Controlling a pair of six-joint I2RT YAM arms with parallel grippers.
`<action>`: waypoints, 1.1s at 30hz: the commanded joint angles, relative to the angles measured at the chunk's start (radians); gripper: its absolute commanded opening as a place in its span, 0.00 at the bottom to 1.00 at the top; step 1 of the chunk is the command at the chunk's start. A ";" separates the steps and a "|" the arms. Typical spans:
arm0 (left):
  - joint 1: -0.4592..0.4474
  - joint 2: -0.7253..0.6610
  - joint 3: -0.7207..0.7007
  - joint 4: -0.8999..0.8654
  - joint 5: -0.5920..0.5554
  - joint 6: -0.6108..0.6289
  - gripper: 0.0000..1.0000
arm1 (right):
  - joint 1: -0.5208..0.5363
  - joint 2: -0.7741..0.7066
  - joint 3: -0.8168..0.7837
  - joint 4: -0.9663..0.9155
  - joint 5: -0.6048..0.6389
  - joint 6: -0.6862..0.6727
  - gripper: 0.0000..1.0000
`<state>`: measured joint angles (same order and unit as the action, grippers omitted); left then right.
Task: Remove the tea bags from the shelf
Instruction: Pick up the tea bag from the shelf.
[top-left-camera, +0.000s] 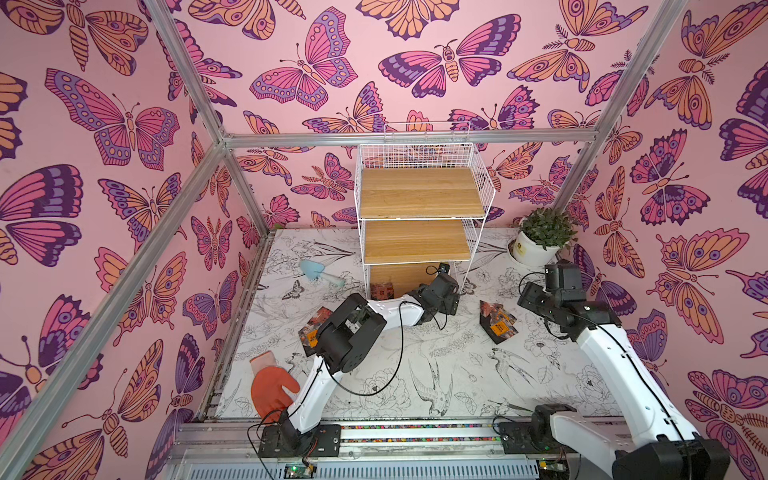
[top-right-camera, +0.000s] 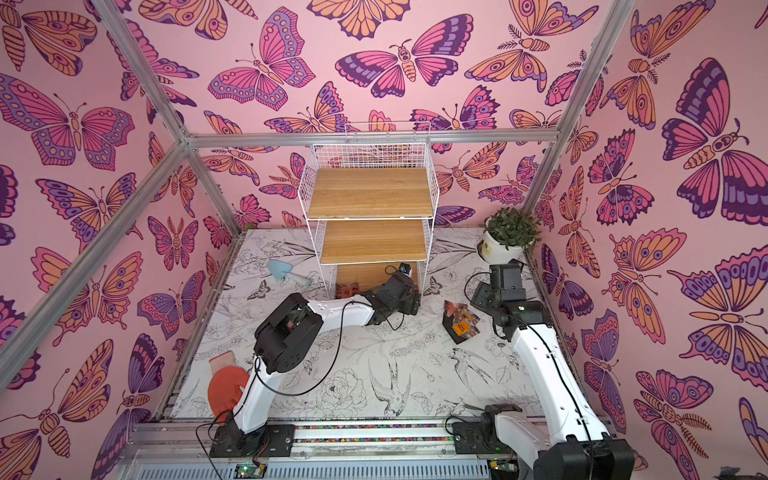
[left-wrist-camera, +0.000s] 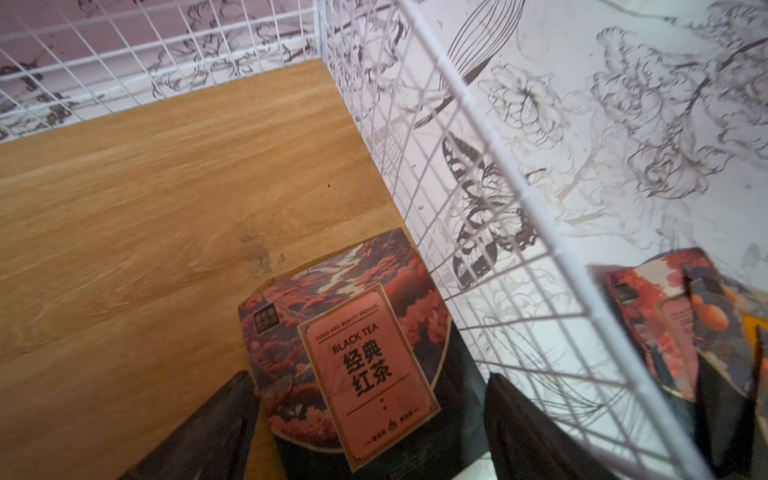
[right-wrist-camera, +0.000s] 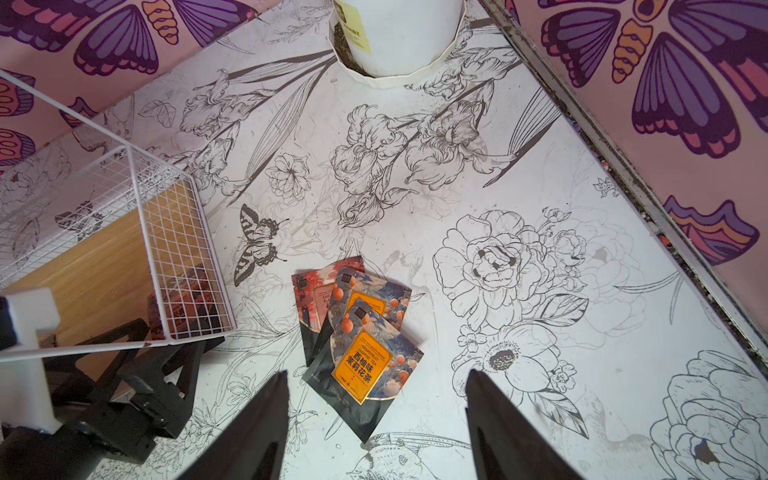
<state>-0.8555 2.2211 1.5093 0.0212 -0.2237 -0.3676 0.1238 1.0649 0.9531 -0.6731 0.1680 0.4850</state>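
Observation:
The shelf (top-left-camera: 419, 195) (top-right-camera: 370, 195) stands at the back of the table; its two upper boards are bare. My left gripper (left-wrist-camera: 369, 376) is inside the lowest tier, open, its fingers on either side of a pink-label tea bag (left-wrist-camera: 357, 353) lying flat by the wire side wall. In both top views a reddish tea bag (top-left-camera: 381, 291) (top-right-camera: 348, 288) shows at that board's front edge. My right gripper (right-wrist-camera: 377, 373) hangs open over a pile of tea bags (right-wrist-camera: 361, 332) (top-left-camera: 496, 322) on the table right of the shelf. More tea bags (top-left-camera: 311, 330) lie by my left elbow.
A white plant pot (top-left-camera: 536, 241) stands back right, close behind my right wrist. A blue trowel (top-left-camera: 318, 272) lies left of the shelf and an orange glove (top-left-camera: 272, 386) near the left arm's base. Pink walls close three sides.

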 joint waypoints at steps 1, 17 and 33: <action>0.006 0.036 0.023 -0.086 -0.030 0.022 0.88 | -0.009 0.012 0.032 0.005 -0.010 -0.017 0.71; 0.010 0.094 0.061 -0.203 -0.005 -0.008 0.26 | -0.016 0.001 0.038 0.002 -0.016 -0.016 0.70; 0.013 -0.185 -0.087 -0.187 0.114 0.021 0.00 | -0.018 -0.006 0.018 0.023 -0.070 -0.007 0.68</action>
<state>-0.8490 2.1239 1.4609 -0.1211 -0.1833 -0.3706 0.1116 1.0733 0.9546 -0.6674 0.1246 0.4740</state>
